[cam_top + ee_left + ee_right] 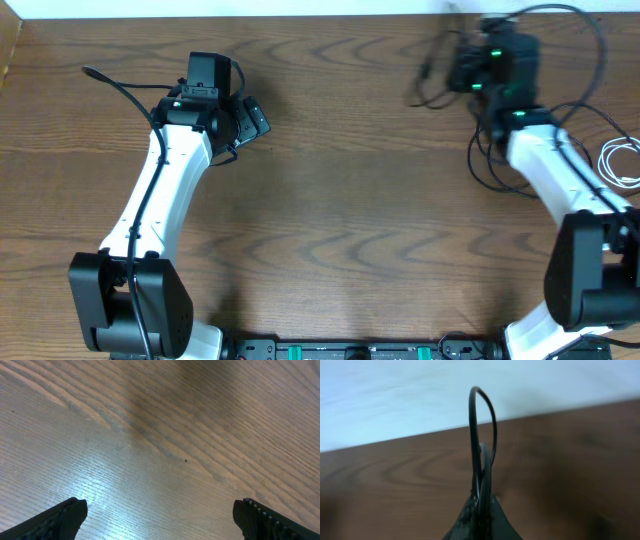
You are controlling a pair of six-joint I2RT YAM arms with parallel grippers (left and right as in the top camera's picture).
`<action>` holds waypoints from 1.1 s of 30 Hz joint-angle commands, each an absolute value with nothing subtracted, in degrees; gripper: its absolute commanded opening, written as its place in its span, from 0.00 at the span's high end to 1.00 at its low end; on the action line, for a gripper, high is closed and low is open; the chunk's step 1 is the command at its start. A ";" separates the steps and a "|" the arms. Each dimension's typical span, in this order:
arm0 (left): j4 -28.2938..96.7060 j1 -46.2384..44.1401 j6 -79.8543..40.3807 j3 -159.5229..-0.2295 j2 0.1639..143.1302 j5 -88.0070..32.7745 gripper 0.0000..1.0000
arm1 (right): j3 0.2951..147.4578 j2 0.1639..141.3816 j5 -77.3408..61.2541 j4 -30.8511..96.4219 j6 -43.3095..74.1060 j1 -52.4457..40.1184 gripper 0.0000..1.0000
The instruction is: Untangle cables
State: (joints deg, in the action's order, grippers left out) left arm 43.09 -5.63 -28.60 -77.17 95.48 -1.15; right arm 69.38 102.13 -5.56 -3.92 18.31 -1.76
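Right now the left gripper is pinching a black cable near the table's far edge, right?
No. The right gripper pinches the black cable near the far edge; the right wrist view shows it. The left gripper is open, empty.

- Table [340,210] — open wood from centre to near edge, between left arm [160,200] and right arm [545,165]; passable.
- Left gripper [160,510]: fingers spread, only bare wood in the gap and ahead.
- Right gripper [481,510]: pinched on black cords [473,450], 1 loop standing up ahead.
- Far right corner — more black loops on both sides of the right arm; obstructed.
- White cord [622,160]: coiled at the right edge.
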 commanded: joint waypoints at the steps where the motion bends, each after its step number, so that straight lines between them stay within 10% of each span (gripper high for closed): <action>1: 43.24 -5.52 -28.58 -76.71 96.25 -0.60 0.02 | 69.65 102.76 -3.60 -0.82 25.98 4.10 0.99; 27: 43.24 -5.52 -28.58 -76.71 96.25 -0.60 0.02 | 69.58 104.29 -3.36 11.84 26.33 28.69 0.95; 29: 43.27 -5.52 -28.58 -76.71 96.25 -0.60 0.02 | 69.58 104.84 -3.33 11.84 26.02 28.91 0.83; 33: 43.24 -5.52 -28.58 -76.71 96.25 -0.60 0.02 | 69.58 105.25 -2.39 12.27 26.02 29.71 0.10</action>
State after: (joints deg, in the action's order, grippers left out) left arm 43.09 -5.63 -28.60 -77.17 95.48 -1.15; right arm 69.36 104.53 -3.77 11.88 26.48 28.86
